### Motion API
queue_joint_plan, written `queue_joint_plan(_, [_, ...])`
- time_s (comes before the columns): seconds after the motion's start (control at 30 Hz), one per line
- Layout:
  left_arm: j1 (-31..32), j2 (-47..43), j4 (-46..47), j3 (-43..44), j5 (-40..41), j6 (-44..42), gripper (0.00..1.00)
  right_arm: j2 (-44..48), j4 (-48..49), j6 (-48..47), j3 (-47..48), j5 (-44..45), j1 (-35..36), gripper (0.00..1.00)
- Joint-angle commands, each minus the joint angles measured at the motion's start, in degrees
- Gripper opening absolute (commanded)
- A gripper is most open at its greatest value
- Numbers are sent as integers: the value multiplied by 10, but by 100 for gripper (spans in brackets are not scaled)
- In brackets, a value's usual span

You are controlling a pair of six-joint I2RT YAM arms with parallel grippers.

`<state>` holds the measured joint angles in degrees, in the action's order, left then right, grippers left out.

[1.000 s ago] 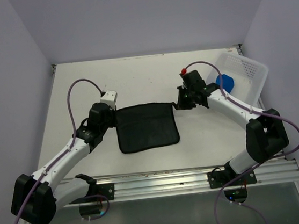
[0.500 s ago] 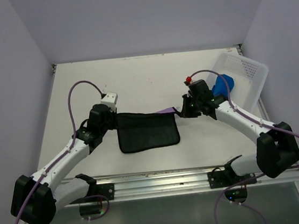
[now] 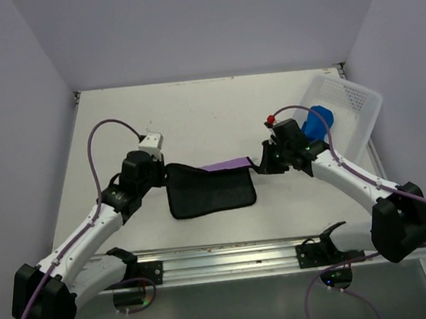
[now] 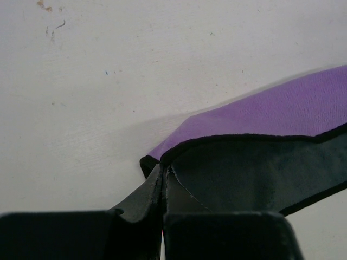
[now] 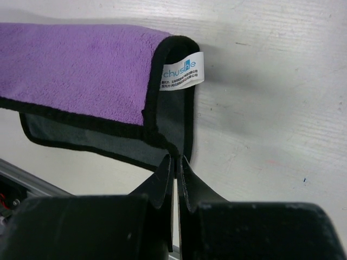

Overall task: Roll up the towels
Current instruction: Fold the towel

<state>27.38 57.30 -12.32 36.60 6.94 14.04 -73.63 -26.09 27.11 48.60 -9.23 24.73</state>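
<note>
We hold the purple towel (image 3: 210, 189) at frame centre by its two upper corners, left gripper (image 3: 165, 174) and right gripper (image 3: 257, 162) each clamped on one, its long axis lying left-right between them, so the roll should run toward the bottom.

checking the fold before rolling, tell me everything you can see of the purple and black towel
The towel is soft cloth, purple on one face and black on the other, with dark trim and a white printed label at its right corner. It lies on the white table, black side up, its far edge folded toward the near side so a purple strip shows. The left end effector and right end effector are each shut on a far corner.
</note>
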Motion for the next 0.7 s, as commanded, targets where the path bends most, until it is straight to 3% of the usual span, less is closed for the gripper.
queue_joint_plan(0.0, [-3,-25,-11,-10,-14,32,0,21,-12,-3,-13,-22,2,0])
queue_joint_plan(0.33, [-2,-79,-52,-34,35,85,0,38,-20,1,-48,-27,21,0])
queue_joint_plan(0.67, [-1,-140,-78,-41,56,104,21,24,-20,8,-76,-3,46,0])
